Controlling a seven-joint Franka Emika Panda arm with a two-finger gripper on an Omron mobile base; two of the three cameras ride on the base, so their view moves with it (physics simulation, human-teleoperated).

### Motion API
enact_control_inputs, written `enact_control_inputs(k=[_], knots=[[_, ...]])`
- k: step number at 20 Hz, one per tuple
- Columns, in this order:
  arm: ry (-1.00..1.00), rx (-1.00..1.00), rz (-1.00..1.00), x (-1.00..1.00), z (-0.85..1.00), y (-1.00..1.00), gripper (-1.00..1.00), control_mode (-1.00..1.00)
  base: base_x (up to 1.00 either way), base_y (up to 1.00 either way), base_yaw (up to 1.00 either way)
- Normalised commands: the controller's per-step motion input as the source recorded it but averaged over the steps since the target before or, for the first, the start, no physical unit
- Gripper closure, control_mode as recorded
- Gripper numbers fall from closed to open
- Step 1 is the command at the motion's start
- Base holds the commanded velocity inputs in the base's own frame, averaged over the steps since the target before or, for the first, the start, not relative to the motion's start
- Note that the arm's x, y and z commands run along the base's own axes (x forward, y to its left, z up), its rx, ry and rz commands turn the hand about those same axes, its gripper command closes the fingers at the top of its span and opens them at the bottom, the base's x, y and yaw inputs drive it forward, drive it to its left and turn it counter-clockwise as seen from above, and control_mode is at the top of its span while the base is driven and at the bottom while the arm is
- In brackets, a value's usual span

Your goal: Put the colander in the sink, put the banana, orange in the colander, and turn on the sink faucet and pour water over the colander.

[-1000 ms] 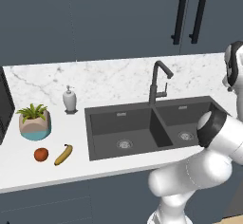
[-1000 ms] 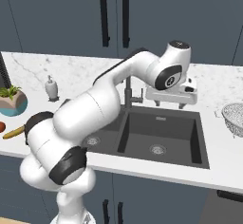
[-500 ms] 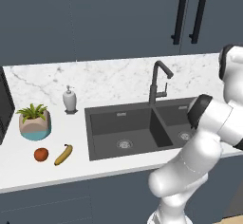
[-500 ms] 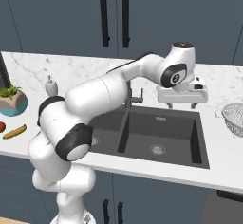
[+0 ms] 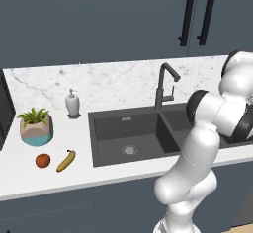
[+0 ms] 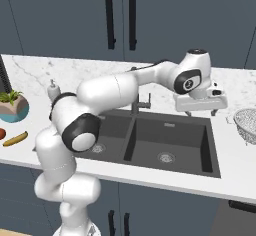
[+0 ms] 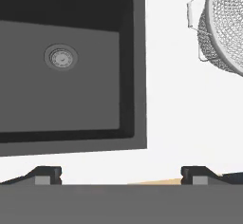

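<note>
The white arm's two-finger gripper (image 6: 200, 111) hangs over the right end of the dark grey double-basin sink (image 6: 150, 142), jaws spread wide and holding nothing. Bare white marble worktop (image 7: 190, 123) lies between the sink's right edge and the round silvery perforated metal colander (image 6: 246, 124), which sits well right of the basin. Far left, the curved yellow banana (image 5: 66, 161) lies beside the small reddish orange (image 5: 43, 160). Behind the sink stands the tall dark faucet (image 5: 165, 84), with a white soap dispenser (image 5: 72, 103) and potted plant (image 5: 35, 126) to its left.

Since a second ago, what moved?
The arm swung right over the sink, carrying the open, empty gripper toward the colander on the counter. Nothing was grabbed. Colander, banana, orange and faucet stayed put.
</note>
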Motion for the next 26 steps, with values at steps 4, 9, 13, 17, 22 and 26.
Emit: enact_control_inputs(k=[4, 9, 13, 17, 22, 26], knots=[[0.08, 0.0, 0.0, 0.31, -0.02, -0.28, -1.0, -1.0, 0.0, 0.0, 0.0], [0.04, -0.01, 0.0, 0.25, -0.1, -0.31, -1.0, -1.0, 0.0, 0.0, 0.0], [0.02, -0.02, 0.0, 0.26, -0.14, -0.33, -1.0, -1.0, 0.0, 0.0, 0.0], [0.01, -0.01, 0.02, 0.28, -0.16, -0.27, -1.0, -1.0, 0.0, 0.0, 0.0], [0.0, -0.03, 0.06, 0.24, -0.26, -0.16, -1.0, -1.0, 0.0, 0.0, 0.0], [0.0, -0.06, 0.09, 0.17, -0.3, -0.14, -1.0, -1.0, 0.0, 0.0, 0.0]])
